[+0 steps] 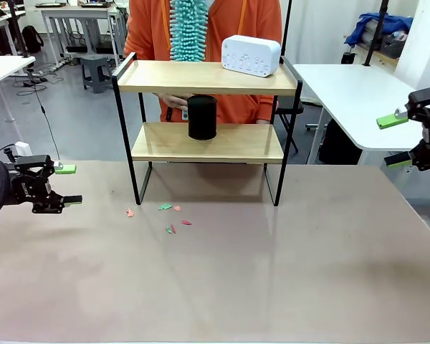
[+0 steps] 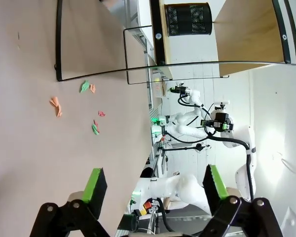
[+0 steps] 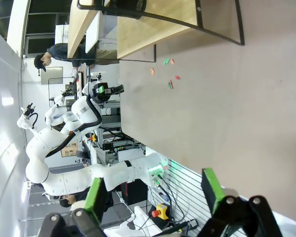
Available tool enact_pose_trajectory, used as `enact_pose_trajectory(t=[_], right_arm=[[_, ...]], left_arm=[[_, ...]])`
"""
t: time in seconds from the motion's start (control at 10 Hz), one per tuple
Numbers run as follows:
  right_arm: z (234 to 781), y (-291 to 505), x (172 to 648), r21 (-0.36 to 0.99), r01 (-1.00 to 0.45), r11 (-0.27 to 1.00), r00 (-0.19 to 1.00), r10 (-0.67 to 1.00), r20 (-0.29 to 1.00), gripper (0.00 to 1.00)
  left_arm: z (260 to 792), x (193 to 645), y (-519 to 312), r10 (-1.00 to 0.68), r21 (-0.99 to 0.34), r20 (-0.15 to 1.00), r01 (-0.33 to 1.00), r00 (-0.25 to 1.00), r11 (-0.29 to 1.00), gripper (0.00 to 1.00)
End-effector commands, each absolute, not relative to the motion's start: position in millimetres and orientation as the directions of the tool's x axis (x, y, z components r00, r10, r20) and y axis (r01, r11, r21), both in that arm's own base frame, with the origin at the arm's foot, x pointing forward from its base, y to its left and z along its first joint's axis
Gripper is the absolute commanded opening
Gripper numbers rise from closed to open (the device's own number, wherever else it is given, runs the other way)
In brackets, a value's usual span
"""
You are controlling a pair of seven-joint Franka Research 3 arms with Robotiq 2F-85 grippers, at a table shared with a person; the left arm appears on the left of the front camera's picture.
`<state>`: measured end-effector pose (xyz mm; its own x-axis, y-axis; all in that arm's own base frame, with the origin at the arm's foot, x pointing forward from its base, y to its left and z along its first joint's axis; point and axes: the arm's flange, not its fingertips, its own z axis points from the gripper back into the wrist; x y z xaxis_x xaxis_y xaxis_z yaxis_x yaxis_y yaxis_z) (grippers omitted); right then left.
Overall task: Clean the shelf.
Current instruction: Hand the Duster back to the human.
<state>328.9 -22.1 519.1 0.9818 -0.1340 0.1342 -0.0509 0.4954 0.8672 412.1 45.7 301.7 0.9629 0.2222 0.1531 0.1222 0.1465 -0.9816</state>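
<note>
Tabletop (image 1: pixel 272 287), wide and pale brown, spans the near part of the scene. Next in size, a person in an orange top (image 1: pixel 147 29) stands at the far side, partly behind the shelf, with a teal fluffy duster (image 1: pixel 188 29) hanging in front of the chest. The shelf (image 1: pixel 208 77) stands upright on the far middle of the tabletop, four black legs down, two wooden boards one above the other. On its upper board, toward the right, sits a white box with small buttons (image 1: pixel 251 55). On the lower board, near the middle, stands a black mesh cup (image 1: pixel 202 117). The left hand (image 1: pixel 68 184) hovers low at the left edge, jaws spread wide with nothing between them. The right hand (image 1: pixel 395 141) hangs at the right edge, higher up and beyond the tabletop's edge, likewise spread wide and empty. Smallest, scraps of green and pink paper (image 1: pixel 169 215) lie scattered on the tabletop just in front of the shelf's left legs.
</note>
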Motion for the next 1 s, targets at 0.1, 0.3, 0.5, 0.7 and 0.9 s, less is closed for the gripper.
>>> enact_pose_trajectory(t=[0.1, 0.3, 0.5, 0.7, 0.9], right_arm=[[498.5, -45.7, 320.1, 0.989, 0.012, 0.149, 1.000, 0.003, -0.013, 1.00], [447.1, -59.2, 307.7, 0.982, 0.114, 0.149, 0.993, -0.053, -0.107, 1.00], [470.9, -48.0, 304.6, 0.985, 0.045, 0.170, 0.999, -0.021, -0.042, 1.00], [470.9, -48.0, 304.6, 0.985, 0.045, 0.170, 0.999, -0.021, -0.042, 1.00], [470.9, -48.0, 304.6, 0.985, 0.045, 0.170, 0.999, -0.021, -0.042, 1.00]], left_arm=[[303.5, 407.0, 42.4, 0.242, -0.982, 0.151, 0.118, 0.958, 0.145, 1.00], [303.5, 407.0, 42.4, 0.242, -0.982, 0.151, 0.118, 0.958, 0.145, 1.00], [303.5, 407.0, 42.4, 0.242, -0.982, 0.151, 0.118, 0.958, 0.145, 1.00], [303.5, 407.0, 42.4, 0.242, -0.982, 0.151, 0.118, 0.958, 0.145, 1.00], [303.5, 407.0, 42.4, 0.242, -0.982, 0.151, 0.118, 0.958, 0.145, 1.00]])
